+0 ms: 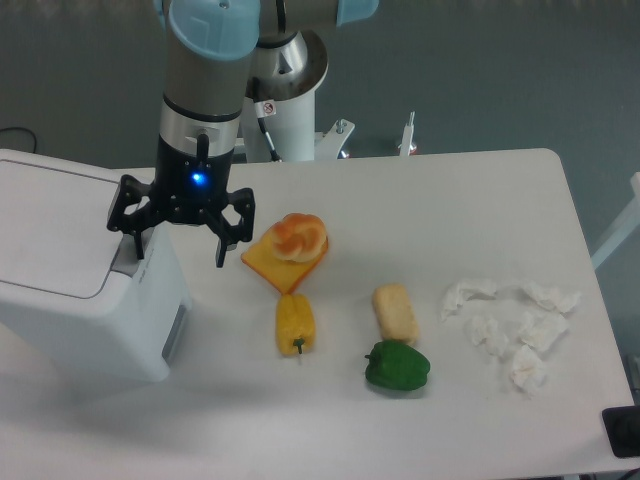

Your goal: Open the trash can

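Claw [180,248] spread — over trash can [75,290] latch

No text can be read. A small round red-and-white sign sticker [268,108] sits on the white robot base [290,120], its symbol too small to make out.

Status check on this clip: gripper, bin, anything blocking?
Gripper open, over the right edge of the large white plastic trash can. Flat white lid down. Nothing between gripper and the grey latch strip.
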Robot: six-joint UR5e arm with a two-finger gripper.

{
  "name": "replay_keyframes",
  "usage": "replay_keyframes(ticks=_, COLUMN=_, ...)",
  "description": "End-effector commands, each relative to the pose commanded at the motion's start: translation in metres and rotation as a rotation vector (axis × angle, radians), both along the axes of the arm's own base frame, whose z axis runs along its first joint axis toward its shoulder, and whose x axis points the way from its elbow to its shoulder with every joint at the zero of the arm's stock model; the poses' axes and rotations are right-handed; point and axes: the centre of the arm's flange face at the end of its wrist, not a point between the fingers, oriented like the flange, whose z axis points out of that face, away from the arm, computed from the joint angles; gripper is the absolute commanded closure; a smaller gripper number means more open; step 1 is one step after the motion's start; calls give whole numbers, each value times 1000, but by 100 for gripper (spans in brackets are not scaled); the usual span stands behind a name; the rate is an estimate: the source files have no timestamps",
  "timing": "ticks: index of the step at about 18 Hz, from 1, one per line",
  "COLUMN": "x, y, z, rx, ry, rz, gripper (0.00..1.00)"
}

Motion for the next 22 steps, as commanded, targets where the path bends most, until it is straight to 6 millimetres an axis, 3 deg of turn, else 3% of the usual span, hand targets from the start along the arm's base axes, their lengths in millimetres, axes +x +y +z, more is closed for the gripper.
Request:
replay_keyframes(ticks=4, x=-4, y=4, z=-8, rx=-12, ry=-5, rz=-2, gripper=0)
replay_keyframes(ticks=9, x=-4, y=3, z=-3, rx=-5, ry=0, rz=1, gripper=0)
replay_keyframes(ticks=15, x=-15, y=2, z=26, rx=42, ry=28, rz=18, gripper=0)
replay_keyframes(ticks=19, x=-51, y=-10, z=23, rx=43, ry=63, rz=16, gripper=0)
replay_keyframes(ticks=22, x=-89, y=-20, z=6, rx=22, ry=90, rz=-13, gripper=0)
